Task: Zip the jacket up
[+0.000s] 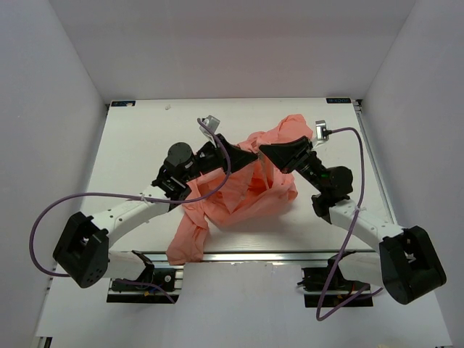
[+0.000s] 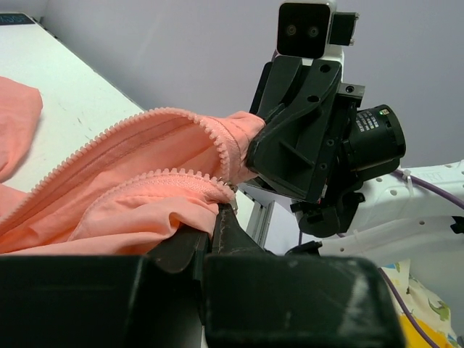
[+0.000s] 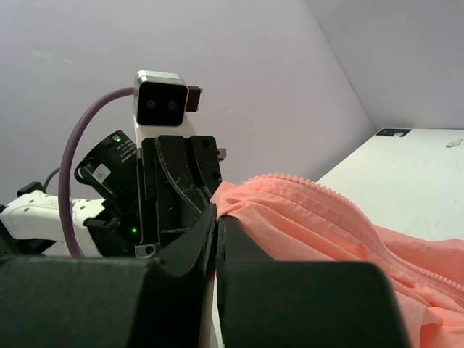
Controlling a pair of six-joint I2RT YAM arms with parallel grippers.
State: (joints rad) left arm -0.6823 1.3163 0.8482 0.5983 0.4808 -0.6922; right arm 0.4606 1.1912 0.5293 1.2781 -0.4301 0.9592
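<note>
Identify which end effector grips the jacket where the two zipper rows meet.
The left end effector: it pinches the jacket right under where the zipper rows meet, while the right end effector clamps fabric past that point.

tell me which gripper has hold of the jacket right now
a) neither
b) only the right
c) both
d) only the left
c: the left gripper is pinched on the jacket right by the zipper teeth, and the right gripper is shut on the fabric opposite it.
</note>
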